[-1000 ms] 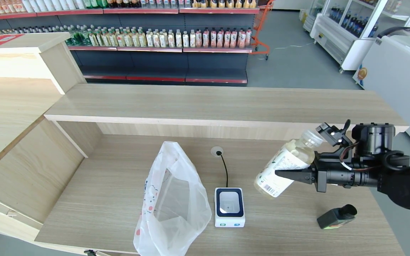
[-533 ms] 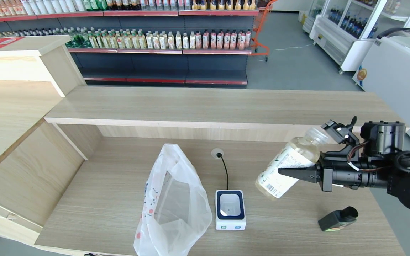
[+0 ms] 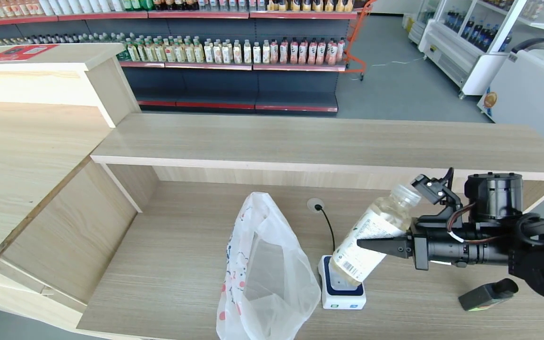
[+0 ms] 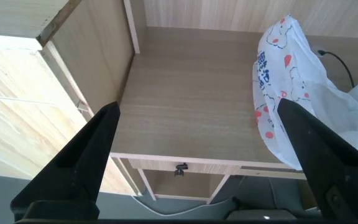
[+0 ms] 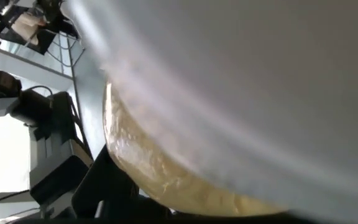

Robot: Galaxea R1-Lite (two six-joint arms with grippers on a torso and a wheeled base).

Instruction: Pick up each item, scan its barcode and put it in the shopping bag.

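jaws: those of the right gripper [image 3: 370,241] are clamped on the middle of the bottle [image 3: 379,219]; those of the left gripper [image 4: 197,106] stand wide apart with nothing between them
bottle: clear plastic, pale yellowish drink, white label with a barcode near the base; held tilted in the air, cap end up, base end down over the scanner [image 3: 343,296]; if they touch i cannot tell; the right wrist view has it [image 5: 166,168] very close
scanner: white and blue box on the counter [image 3: 168,264]; its window is partly covered by the bottle; a black cable [image 3: 328,231] goes from it to a hole in the counter
shopping bag [image 3: 267,278]: thin white plastic with red and blue print, standing open just beside the scanner on the robot's left; the left wrist view has it too [image 4: 272,68]
other item: a dark container [image 3: 487,295] lies on the counter under the right arm, well apart from the scanner
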